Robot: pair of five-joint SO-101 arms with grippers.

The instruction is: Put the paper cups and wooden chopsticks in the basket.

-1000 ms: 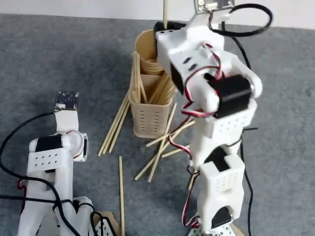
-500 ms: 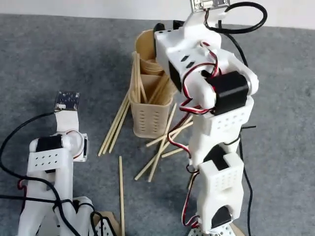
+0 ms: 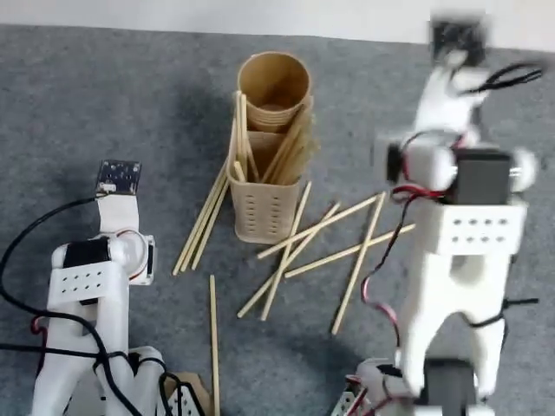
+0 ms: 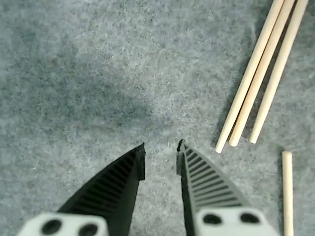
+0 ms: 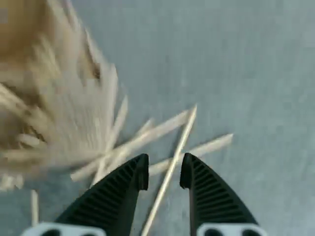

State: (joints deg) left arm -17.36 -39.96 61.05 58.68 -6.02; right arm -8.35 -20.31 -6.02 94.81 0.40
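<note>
Right gripper [image 5: 164, 171], jaws released and empty, hangs over a chopstick [image 5: 183, 135] running lengthwise beneath their gap; left gripper [image 4: 161, 156] likewise released.

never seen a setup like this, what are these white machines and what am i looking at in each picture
These are two small white robot arms on a grey carpet. The high view looks down from above: the left arm and the right arm stand either side of a tan basket. Paper cups stand stacked at its far end, and chopsticks lie loose around it. The other two pictures come from a camera on each arm's wrist, looking past its black end effector. The left end effector is open over bare carpet. The right end effector is open above scattered chopsticks. Neither holds anything.
</note>
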